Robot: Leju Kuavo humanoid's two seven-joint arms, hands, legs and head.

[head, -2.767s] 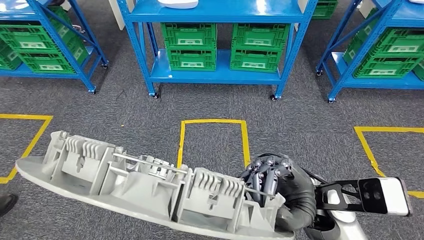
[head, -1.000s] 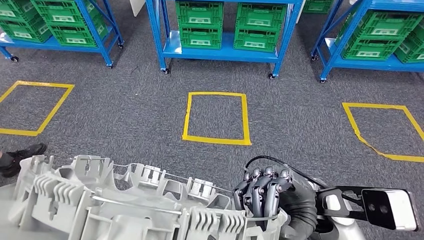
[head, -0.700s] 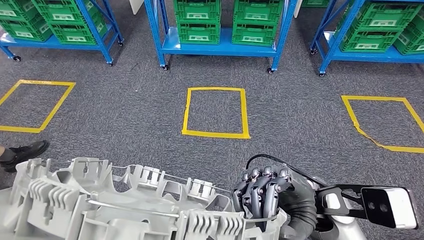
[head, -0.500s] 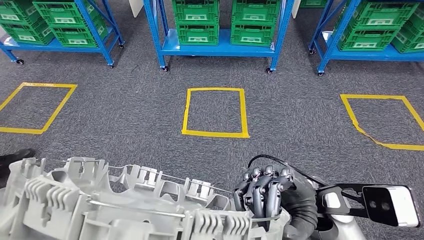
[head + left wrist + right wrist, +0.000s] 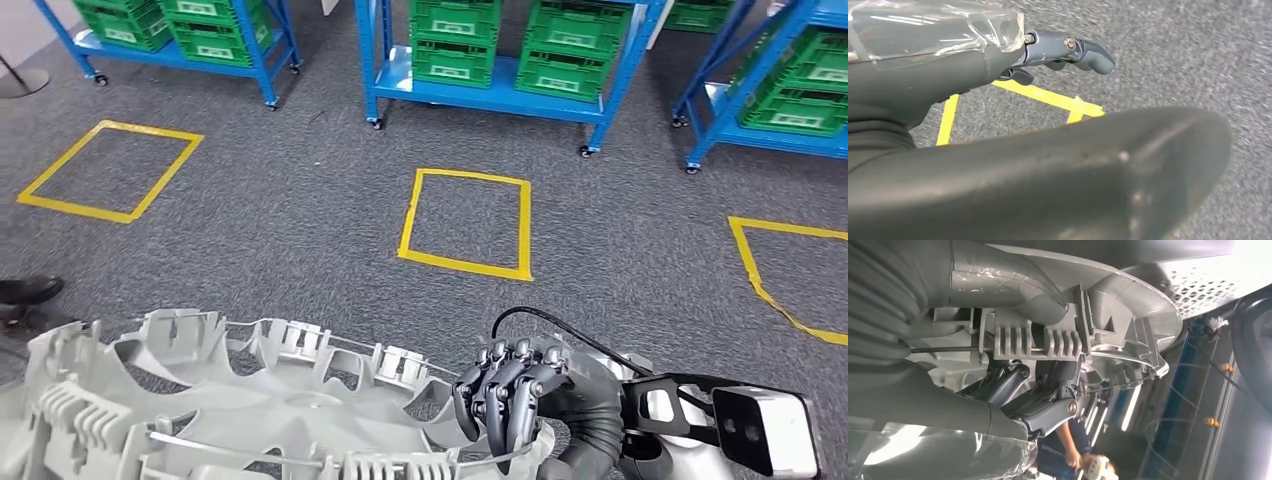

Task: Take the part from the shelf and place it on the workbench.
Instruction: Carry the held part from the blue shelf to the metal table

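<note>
The part is a long grey plastic moulding with ribs, clips and a thin metal rod. It lies across the bottom of the head view, ribbed side up, running off the lower left edge. My right hand grips its right end, dark fingers curled over the rim and the rod. The right wrist view shows the same hold from below, with the fingers hooked into the part. In the left wrist view my left hand hangs over the carpet, and floor shows between its fingers and the thick thumb.
Blue shelves with green crates stand at the back across grey carpet. Yellow tape squares mark the floor. A person's dark shoe is at the left edge, and a person shows beyond the part in the right wrist view.
The whole picture has shifted: the camera has turned, so the shelves and the tape squares sit further right and slanted. The part sits lower in view, still in my right hand.
</note>
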